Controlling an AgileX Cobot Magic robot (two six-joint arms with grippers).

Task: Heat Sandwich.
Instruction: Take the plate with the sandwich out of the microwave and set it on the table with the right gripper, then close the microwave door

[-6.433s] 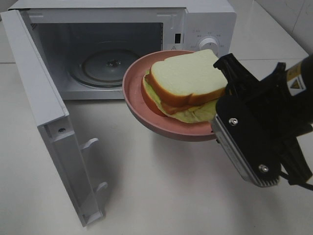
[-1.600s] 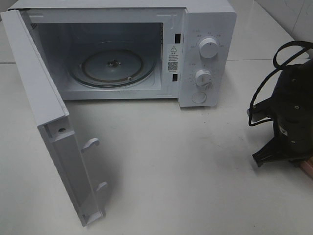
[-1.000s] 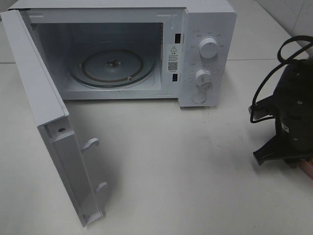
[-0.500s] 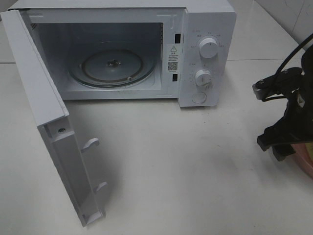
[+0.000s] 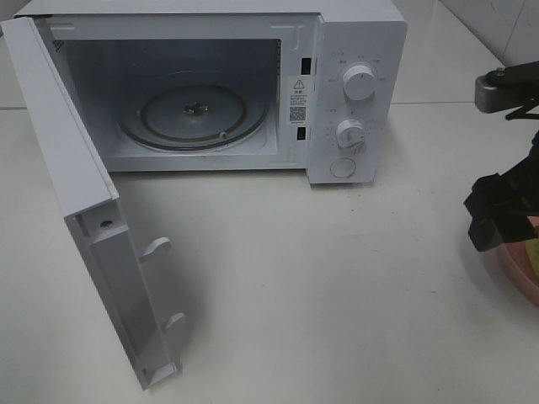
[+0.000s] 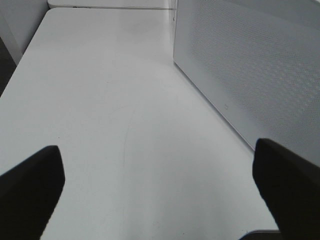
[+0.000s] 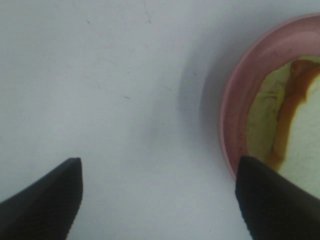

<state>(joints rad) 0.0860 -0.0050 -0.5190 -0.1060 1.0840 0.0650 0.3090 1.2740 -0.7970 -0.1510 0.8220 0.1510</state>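
White desk [image 5: 337, 295] carries a white microwave [image 5: 354, 50], door [image 5: 76, 202] swung wide, glass turntable [image 5: 194, 114] bare inside. Pink plate [image 7: 240, 100] sits on the desk at the far right edge of the exterior view, well apart from the microwave. Sandwich [image 7: 280, 115] lies on the plate, partly cut off by the frame. Right end effector [image 7: 159, 197] released, fingers spread over bare desk just beside the plate rim, not touching the sandwich. Left end effector [image 6: 160, 187] also released, over bare desk beside the microwave door.
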